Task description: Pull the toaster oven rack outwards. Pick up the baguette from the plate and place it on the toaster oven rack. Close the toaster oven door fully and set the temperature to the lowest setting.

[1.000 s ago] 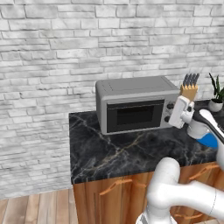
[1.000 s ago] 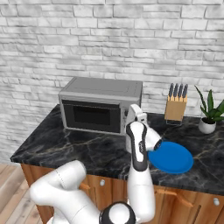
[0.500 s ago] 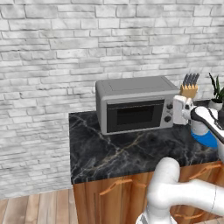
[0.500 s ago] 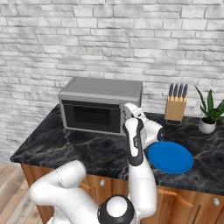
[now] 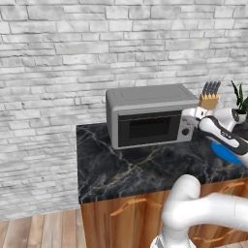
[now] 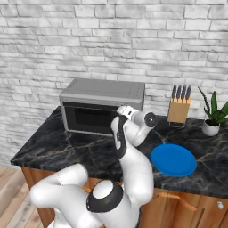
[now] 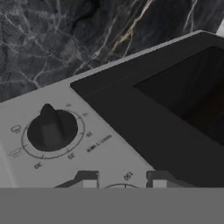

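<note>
While door (image 5: 147, 128) is seen flush against toaster oven (image 5: 150, 114), dark glass hides rack and baguette, so neither can be made out. Further right, gripper (image 5: 190, 117) is pressed against knob panel; from right base view it's parked at (image 6: 119, 112), fingertips masked by wrist. Hand view: fingertips (image 7: 86, 180) cut off at bottom edge, drawn close around a dial mostly out of frame, other knob (image 7: 52, 128) untouched. Far right, blue plate (image 6: 173, 160) lies bare on counter (image 5: 126, 167).
</note>
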You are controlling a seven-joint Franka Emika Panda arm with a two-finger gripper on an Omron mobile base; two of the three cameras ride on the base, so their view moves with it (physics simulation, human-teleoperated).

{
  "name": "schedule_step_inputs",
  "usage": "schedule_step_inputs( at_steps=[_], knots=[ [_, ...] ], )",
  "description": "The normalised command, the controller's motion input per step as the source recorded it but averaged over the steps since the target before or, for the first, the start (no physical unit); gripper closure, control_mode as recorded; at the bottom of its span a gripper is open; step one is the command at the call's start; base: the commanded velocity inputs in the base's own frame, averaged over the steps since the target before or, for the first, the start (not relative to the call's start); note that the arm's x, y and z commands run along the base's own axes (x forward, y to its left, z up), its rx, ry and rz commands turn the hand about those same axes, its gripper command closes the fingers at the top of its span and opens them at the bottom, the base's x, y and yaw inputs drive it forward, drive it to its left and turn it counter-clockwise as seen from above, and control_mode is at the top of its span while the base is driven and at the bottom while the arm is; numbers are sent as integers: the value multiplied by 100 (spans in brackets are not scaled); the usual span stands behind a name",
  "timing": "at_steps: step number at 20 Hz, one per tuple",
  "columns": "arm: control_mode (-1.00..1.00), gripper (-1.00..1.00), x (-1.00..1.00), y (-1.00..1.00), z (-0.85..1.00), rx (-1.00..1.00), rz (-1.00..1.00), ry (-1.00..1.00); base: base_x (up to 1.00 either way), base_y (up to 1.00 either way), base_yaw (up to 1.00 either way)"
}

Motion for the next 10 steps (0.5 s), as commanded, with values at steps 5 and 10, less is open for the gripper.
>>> schedule_step_inputs(
  at_steps=[5, 10],
  knots=[
    [-100, 100, 40, -42, 0, -55, 2, -4, 0, 0, 0],
    [-100, 100, 42, -30, 0, -57, 5, -9, 0, 0, 0]
  ],
)
